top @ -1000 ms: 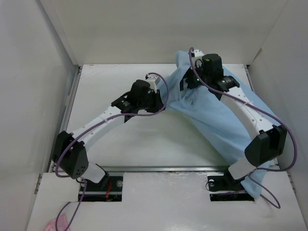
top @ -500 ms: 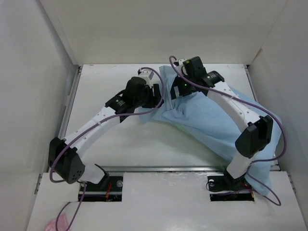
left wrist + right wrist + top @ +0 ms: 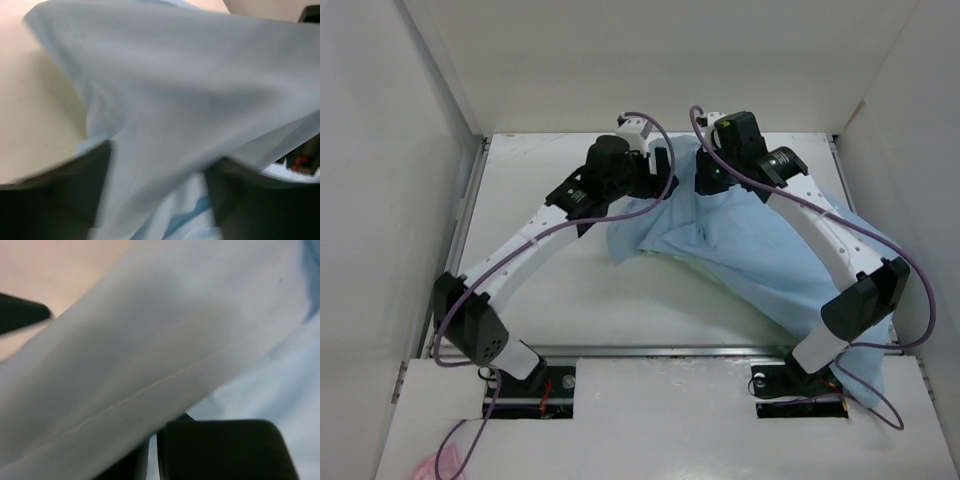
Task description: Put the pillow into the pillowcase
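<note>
The pillowcase [image 3: 770, 250] lies as a wrinkled light blue sack across the right half of the table [image 3: 560, 290]. It runs from the far middle, where both arms meet it, down to the near right corner, where its end hangs over the edge beside the right arm's base. The right arm stretches above much of its length. Only blue cloth shows in all three views, so whether the pillow is inside cannot be told. The left gripper [image 3: 662, 178] is at the sack's far left corner. In the left wrist view its dark fingers [image 3: 55, 200] stand well apart, jaws open, with a slack sheet of the cloth draped across and between them. The right gripper [image 3: 705, 178] is just beside it, at the far edge of the cloth. In the right wrist view its fingers [image 3: 220, 450] sit almost together, with only a thin gap, closed on a fold of the cloth. A stitched hem runs slantwise above them. A small pink scrap [image 3: 428, 467] lies at the near left, well apart from the sack.
</note>
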Action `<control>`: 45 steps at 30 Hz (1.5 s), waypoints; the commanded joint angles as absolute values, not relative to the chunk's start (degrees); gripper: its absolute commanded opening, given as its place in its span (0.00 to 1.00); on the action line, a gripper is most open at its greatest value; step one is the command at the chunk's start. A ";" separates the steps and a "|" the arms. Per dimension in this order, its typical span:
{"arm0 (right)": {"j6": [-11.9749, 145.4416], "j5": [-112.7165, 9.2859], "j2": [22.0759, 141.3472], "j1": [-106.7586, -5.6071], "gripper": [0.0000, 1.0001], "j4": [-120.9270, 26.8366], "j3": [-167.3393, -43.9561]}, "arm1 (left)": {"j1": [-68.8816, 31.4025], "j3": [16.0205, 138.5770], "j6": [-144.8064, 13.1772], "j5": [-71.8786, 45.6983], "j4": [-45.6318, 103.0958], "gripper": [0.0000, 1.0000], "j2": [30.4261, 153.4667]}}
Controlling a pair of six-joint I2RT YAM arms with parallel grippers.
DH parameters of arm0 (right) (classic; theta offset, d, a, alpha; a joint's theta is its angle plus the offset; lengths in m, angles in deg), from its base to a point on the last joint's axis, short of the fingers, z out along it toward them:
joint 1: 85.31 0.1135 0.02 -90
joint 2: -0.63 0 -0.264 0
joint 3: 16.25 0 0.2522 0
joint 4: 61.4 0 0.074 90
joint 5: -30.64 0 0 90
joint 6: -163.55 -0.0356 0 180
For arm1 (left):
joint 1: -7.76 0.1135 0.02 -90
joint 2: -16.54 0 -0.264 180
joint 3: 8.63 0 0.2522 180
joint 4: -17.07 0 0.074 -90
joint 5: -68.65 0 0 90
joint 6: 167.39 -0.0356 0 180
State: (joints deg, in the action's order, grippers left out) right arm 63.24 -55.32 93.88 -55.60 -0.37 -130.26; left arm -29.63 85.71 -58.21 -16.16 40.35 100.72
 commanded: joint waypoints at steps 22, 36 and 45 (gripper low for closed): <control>61.50 -60.94 91.31 -58.33 0.55 -9.33 -124.85 | -29.77 76.15 -62.19 -2.97 36.63 0.00 101.36; 58.88 -63.21 103.64 -58.33 0.22 -14.41 -128.37 | -29.77 81.67 -63.24 -18.71 44.11 0.58 95.29; 59.49 -59.71 96.80 -58.33 0.00 -16.00 -124.77 | -29.77 89.67 -63.24 -12.04 40.07 0.54 104.93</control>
State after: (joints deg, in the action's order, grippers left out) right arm 59.64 -61.86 101.62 -58.59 -12.55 -125.36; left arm -29.87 86.58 -62.54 -14.70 42.82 100.74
